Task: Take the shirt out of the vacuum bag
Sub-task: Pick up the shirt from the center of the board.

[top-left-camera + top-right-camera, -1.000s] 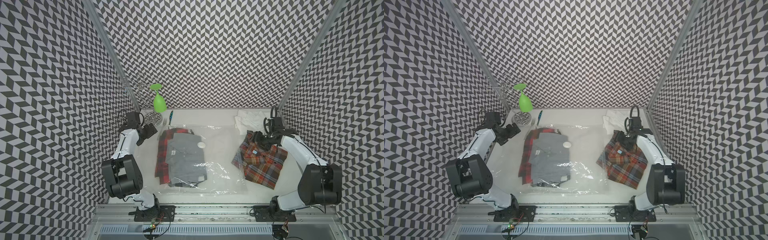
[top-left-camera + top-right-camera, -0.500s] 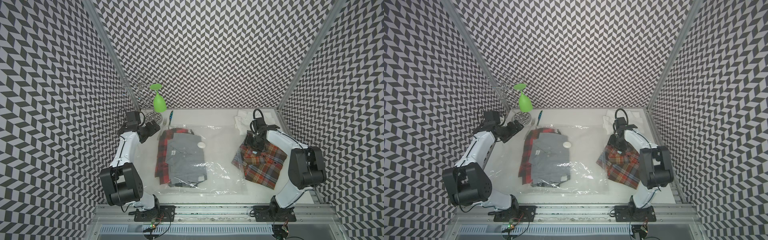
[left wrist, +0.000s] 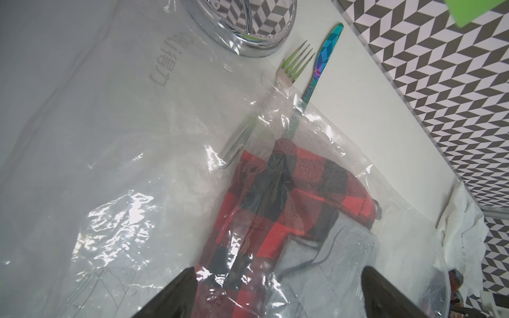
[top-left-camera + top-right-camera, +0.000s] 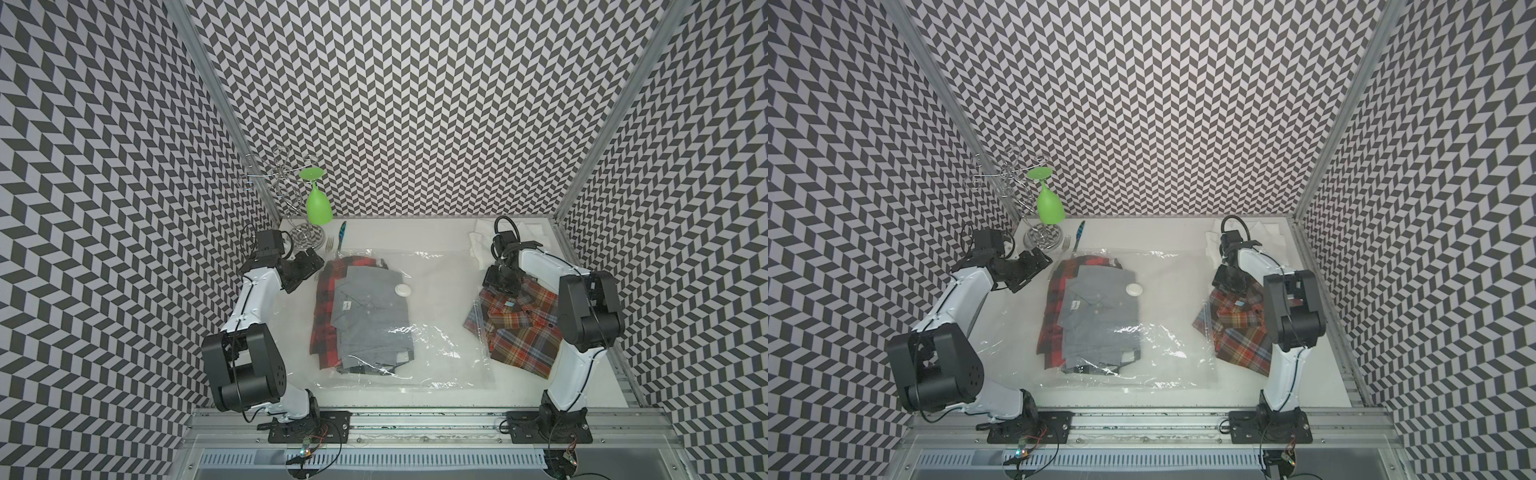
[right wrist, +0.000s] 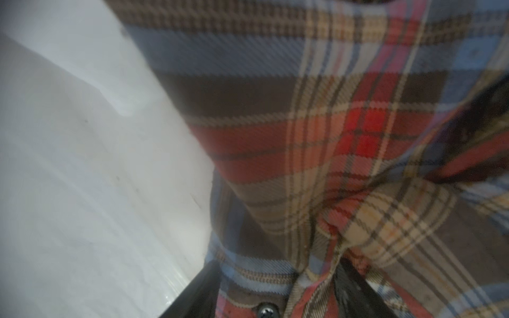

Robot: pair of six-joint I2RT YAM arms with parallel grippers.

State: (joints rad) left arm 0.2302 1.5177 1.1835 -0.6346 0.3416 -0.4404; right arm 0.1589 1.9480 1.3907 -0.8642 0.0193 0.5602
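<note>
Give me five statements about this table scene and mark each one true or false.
1. The grey shirt lies inside the vacuum bag, on top of a red-and-black checked shirt. True.
2. The green glass stands upright on its foot. False: it hangs upside down from the wire rack.
3. The left gripper is open and holds nothing. True.
4. The valve cap on the bag is black. False: it is white.
5. The multicoloured plaid shirt lies deep inside the bag. False: it lies beside the bag, at the right gripper.
</note>
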